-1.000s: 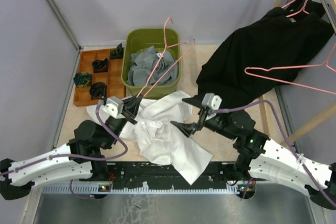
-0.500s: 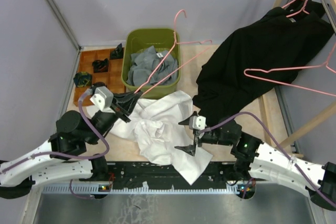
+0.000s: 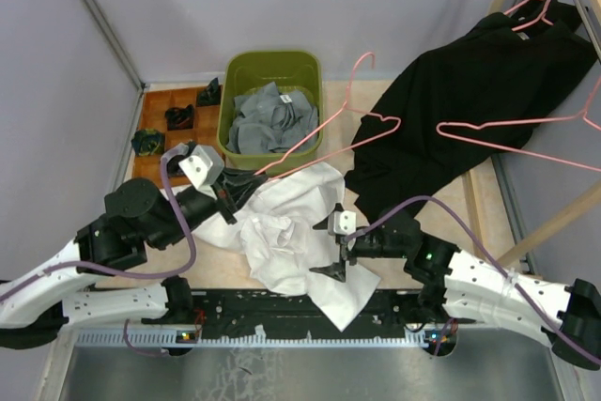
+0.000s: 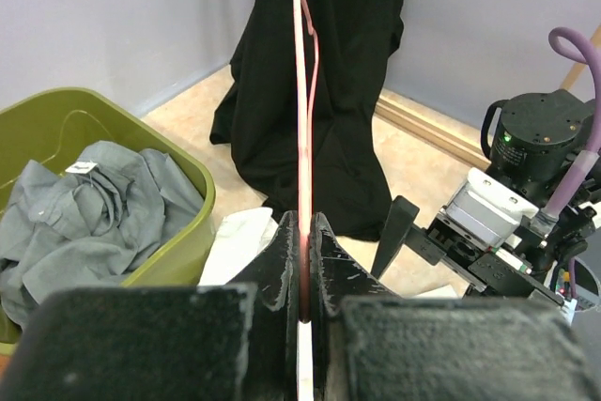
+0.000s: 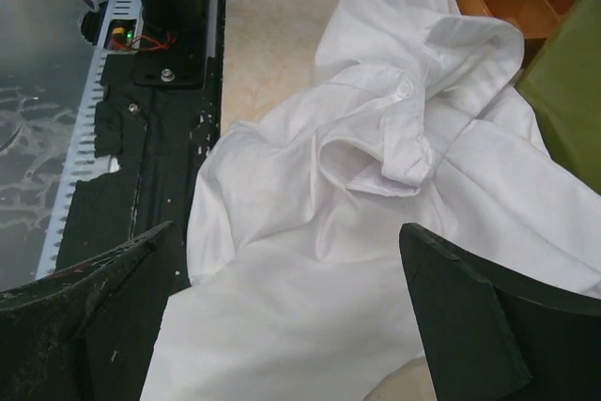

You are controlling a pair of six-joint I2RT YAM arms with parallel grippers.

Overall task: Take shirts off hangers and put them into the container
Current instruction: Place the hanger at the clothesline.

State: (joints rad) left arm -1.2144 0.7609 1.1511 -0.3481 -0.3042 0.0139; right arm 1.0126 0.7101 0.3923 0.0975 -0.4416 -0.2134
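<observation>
We hold the bare hanger (image 4: 300,91) clenched in our left gripper (image 3: 246,182) across frame centre, clear of the white shirt (image 3: 282,232), while our right gripper (image 3: 331,249), spread wide at lower centre, holds nothing.

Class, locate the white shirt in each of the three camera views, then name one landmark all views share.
Top external: white shirt lies crumpled, just below centre.
Left wrist: only a small patch shows, low centre-left, beside the green tub.
Right wrist: it fills most of the picture.
Shared landmark: the green tub, in all three.
</observation>
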